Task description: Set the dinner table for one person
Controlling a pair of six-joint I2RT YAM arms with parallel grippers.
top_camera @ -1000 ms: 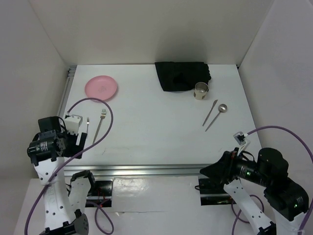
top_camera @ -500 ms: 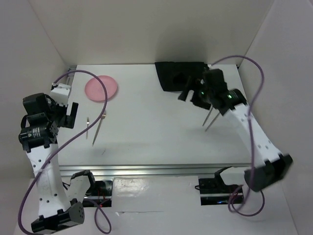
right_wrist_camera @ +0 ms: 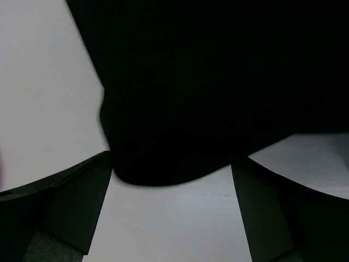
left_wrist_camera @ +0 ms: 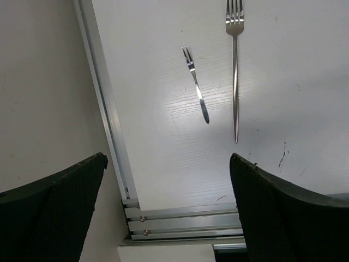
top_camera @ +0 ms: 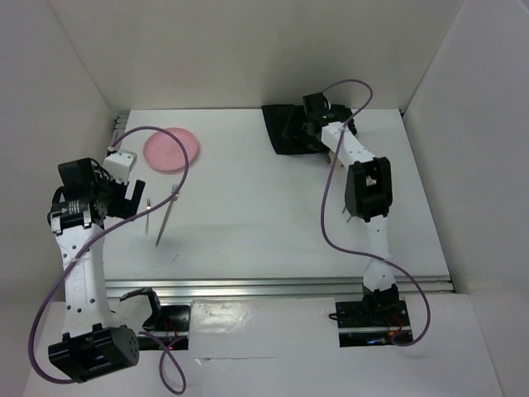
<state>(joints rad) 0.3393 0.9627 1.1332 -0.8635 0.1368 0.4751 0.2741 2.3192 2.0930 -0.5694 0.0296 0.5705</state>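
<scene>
Right gripper (right_wrist_camera: 172, 159) has swung out over the placemat (top_camera: 283, 139), jaws wide and empty; next up, probably pinching its edge.

We can read no text, label, brand, number or sign on the desk (top_camera: 264, 215), on the things that lie on it, or on the arms, in any of the three views.

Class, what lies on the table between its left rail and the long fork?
The small fork lies there, apart from both the rail and the long fork. The left wrist view shows it best, and the top view shows it too.
</scene>
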